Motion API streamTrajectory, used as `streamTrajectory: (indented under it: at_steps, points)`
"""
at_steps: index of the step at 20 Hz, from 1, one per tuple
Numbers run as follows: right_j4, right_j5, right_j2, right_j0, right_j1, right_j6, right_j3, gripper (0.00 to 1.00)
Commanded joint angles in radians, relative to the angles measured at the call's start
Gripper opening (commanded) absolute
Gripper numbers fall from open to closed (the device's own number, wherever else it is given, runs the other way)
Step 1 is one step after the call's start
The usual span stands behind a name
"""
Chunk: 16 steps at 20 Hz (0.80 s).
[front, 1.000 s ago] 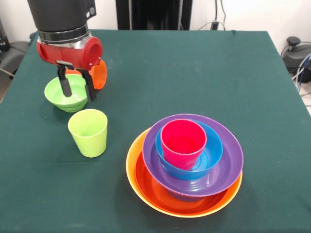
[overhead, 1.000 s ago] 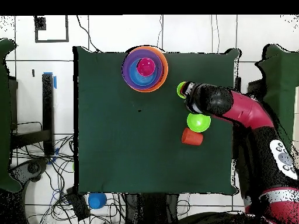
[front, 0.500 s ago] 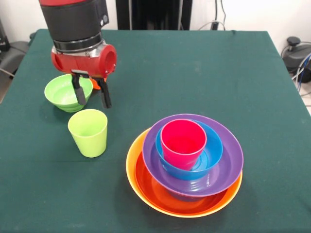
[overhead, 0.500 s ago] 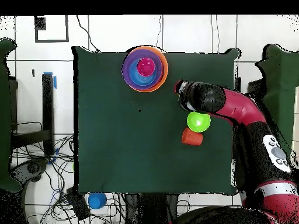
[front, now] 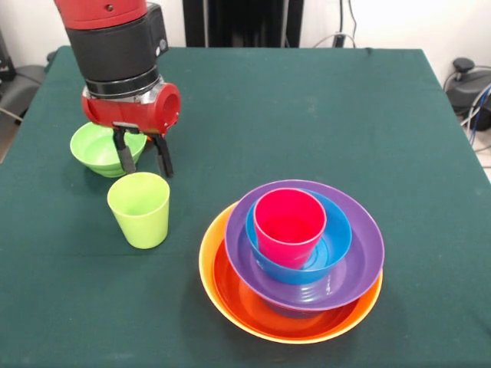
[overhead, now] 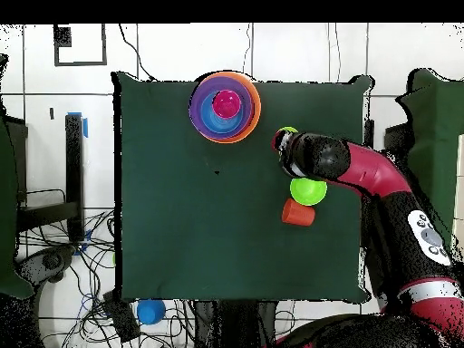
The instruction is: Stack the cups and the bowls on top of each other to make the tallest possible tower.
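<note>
The pincer [front: 143, 158] is hanging with its fingers apart and gripping nothing, just above the far rim of the lime green cup [front: 140, 208], which is standing upright on the green tabletop [front: 322, 115]. The small green bowl [front: 95, 148] is sitting just behind it to the left. To the right, near the front edge, the tower [front: 291, 257] is standing: yellow-orange bowl, red-orange bowl, purple bowl, blue bowl and pinkish red cup nested. In the overhead view the orange cup [overhead: 297, 213] is lying on its side beside the green bowl
</note>
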Motion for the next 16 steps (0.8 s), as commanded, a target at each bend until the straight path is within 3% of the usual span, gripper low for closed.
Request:
streamTrajectory:
  at_steps: [1, 16]
  points:
    - [-0.092, -0.029, 0.077, -0.013, 0.061, -0.175, -0.038, 1.0]
    - [-0.115, 0.012, 0.084, -0.005, 0.068, -0.149, -0.08, 1.0]
